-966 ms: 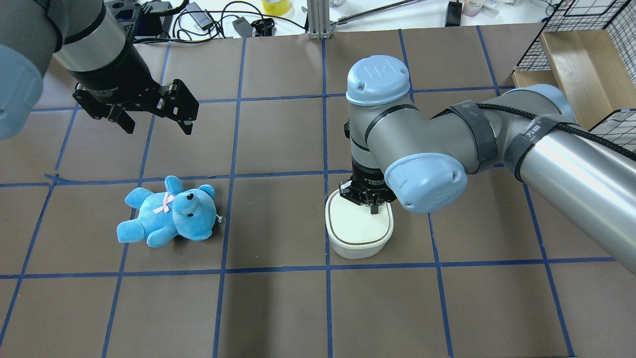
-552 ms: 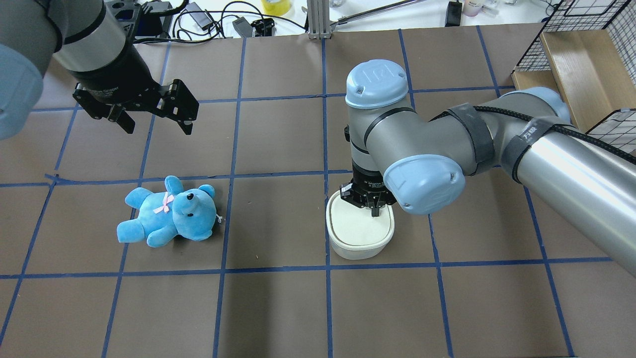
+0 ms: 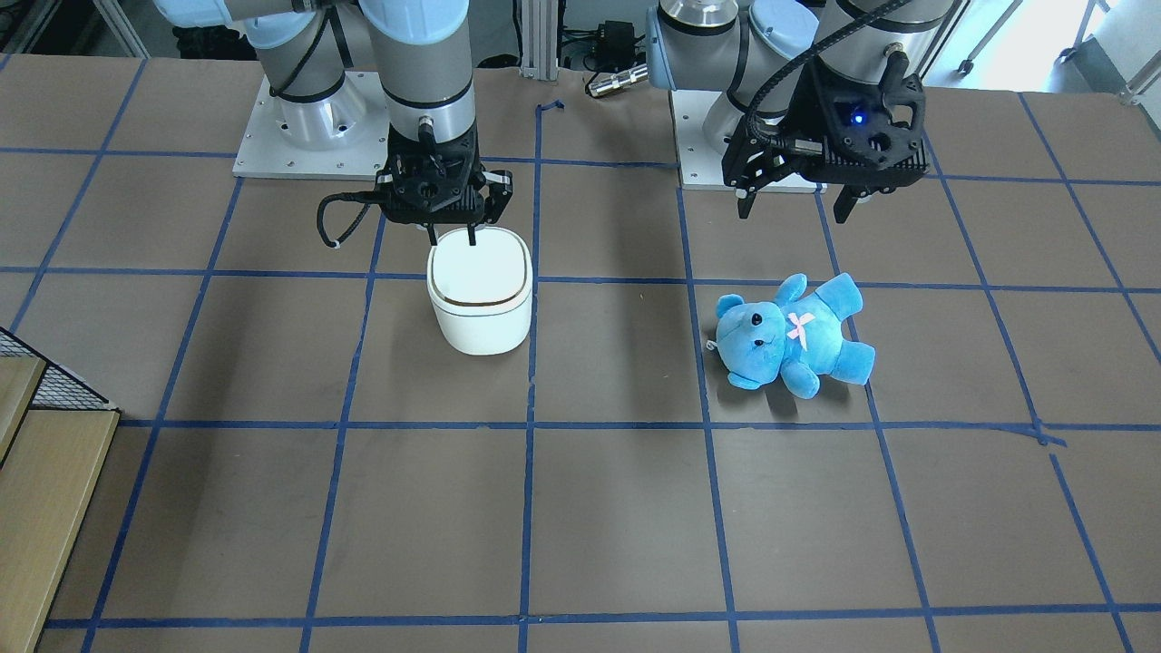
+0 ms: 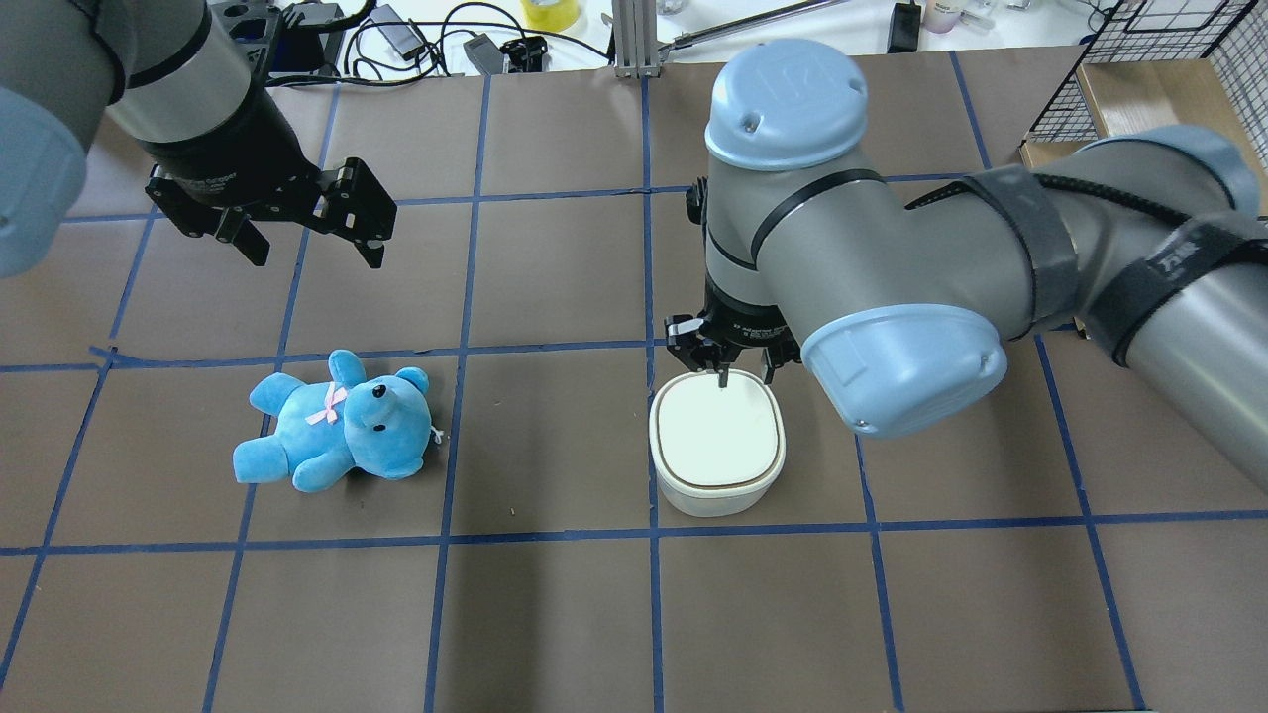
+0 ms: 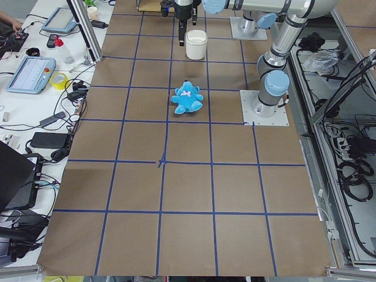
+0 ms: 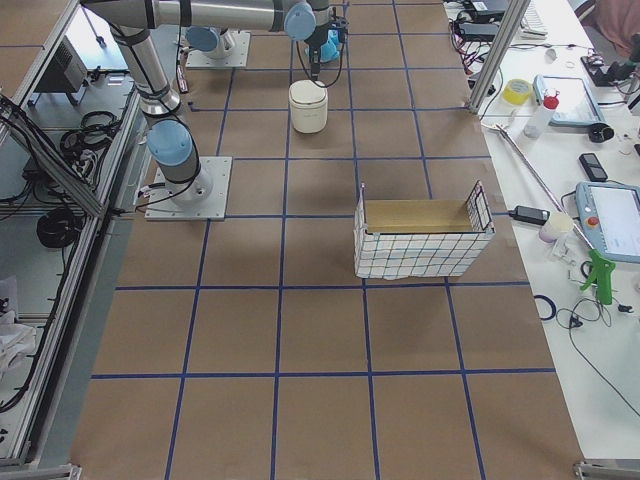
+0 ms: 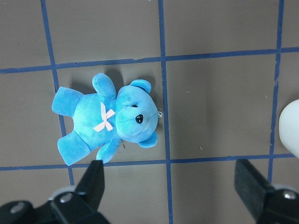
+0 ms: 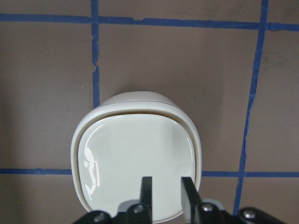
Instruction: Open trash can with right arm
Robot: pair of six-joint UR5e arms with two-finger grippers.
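Up and clear versus 1 s ago: right arm (image 4: 892,267), wrist looming larger in the overhead view, jaws lifted from lower down over the lid. Same spots as before for trash can (image 4: 716,446), blue teddy (image 4: 337,436) and left arm (image 4: 168,89).

Table (image 4: 555,614): brown, gridded with blue tape.

Right arm: reaching in over the table's middle, wrist aimed straight down above the trash can. Loose black cable loop (image 3: 331,222) hanging beside the wrist.

Left arm: held above the table's left side, well apart from the can, wrist camera looking down on the teddy.

Wire basket (image 6: 420,240): on the table out on the robot's right, well apart from the can.

Trash can: upright on the table, just beside a blue tape line, under the right wrist. Lid (image 8: 135,163) lying flat and closed, thin gold line showing round its edge.

Blue teddy: on its back, pink bow up, well apart from the can, on the robot's left side.

Right jaws: narrow gap, pinching nothing, tips just over the lid near its rim. Touching or not: cannot tell.

Left jaws: spread wide, empty, hanging above the table near the teddy.
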